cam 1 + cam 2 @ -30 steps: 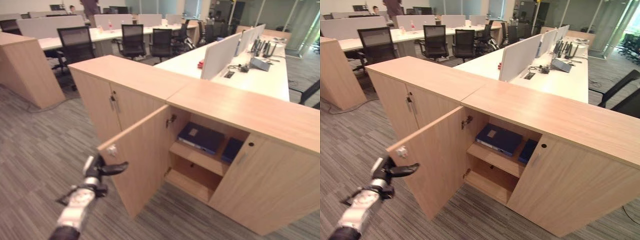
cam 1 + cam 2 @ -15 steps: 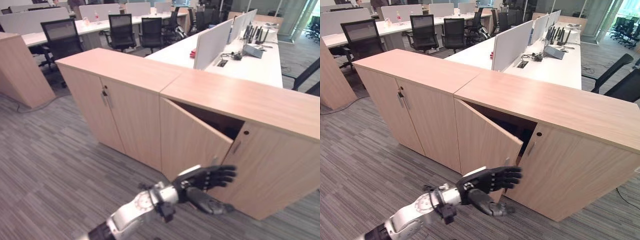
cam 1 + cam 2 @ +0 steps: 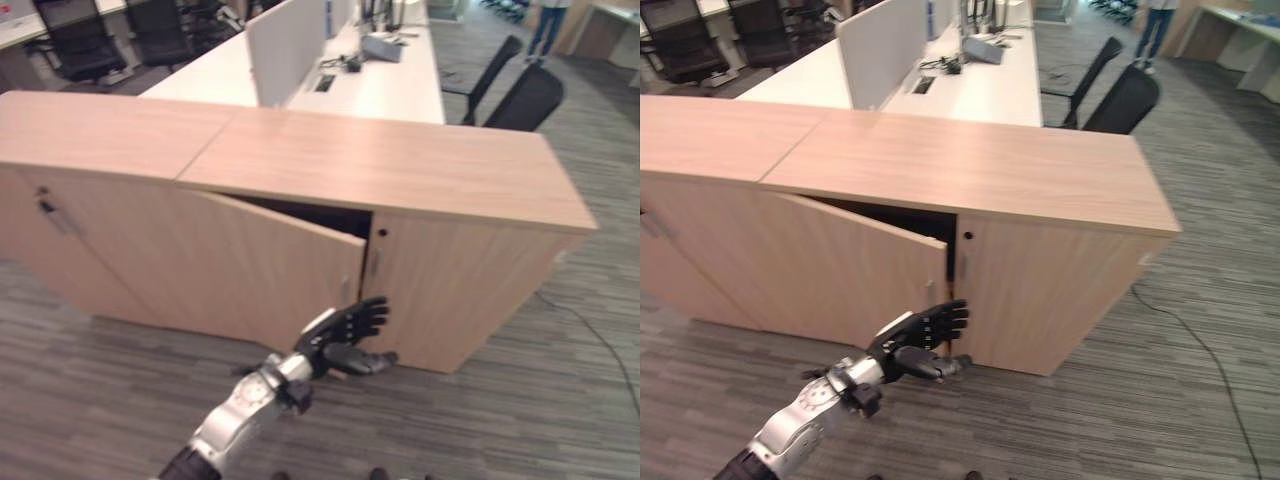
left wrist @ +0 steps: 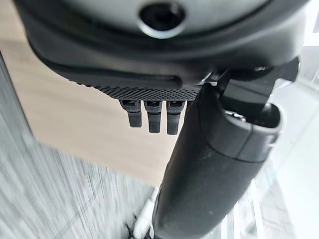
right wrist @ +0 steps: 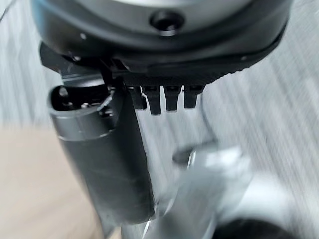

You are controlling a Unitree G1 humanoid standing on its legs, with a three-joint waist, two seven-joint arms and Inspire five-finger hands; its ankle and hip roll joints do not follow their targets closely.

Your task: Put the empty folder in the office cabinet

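The wooden office cabinet (image 3: pixel 380 165) stands across the view, low and long. Its left door (image 3: pixel 250 270) is ajar by a narrow dark gap at the free edge, and it hides the shelves inside. My left hand (image 3: pixel 345 330) is open, with its straight fingers in front of the lower part of that door near the free edge. The same hand appears in the right eye view (image 3: pixel 920 340). The cabinet's right door (image 3: pixel 450 290) is shut. My right hand (image 5: pixel 159 50) hangs open over the grey carpet and holds nothing.
A second wooden cabinet (image 3: pixel 90 130) adjoins on the left. Behind both runs a white desk (image 3: pixel 340 85) with divider screens. Black chairs (image 3: pixel 525 95) stand at the back right, and a person (image 3: pixel 548 25) stands far beyond them. Grey carpet (image 3: pixel 520 420) lies in front.
The camera has swung right. The cabinet door went from wide open to almost shut under my left hand's push, and the blue folders on the shelf are now covered.
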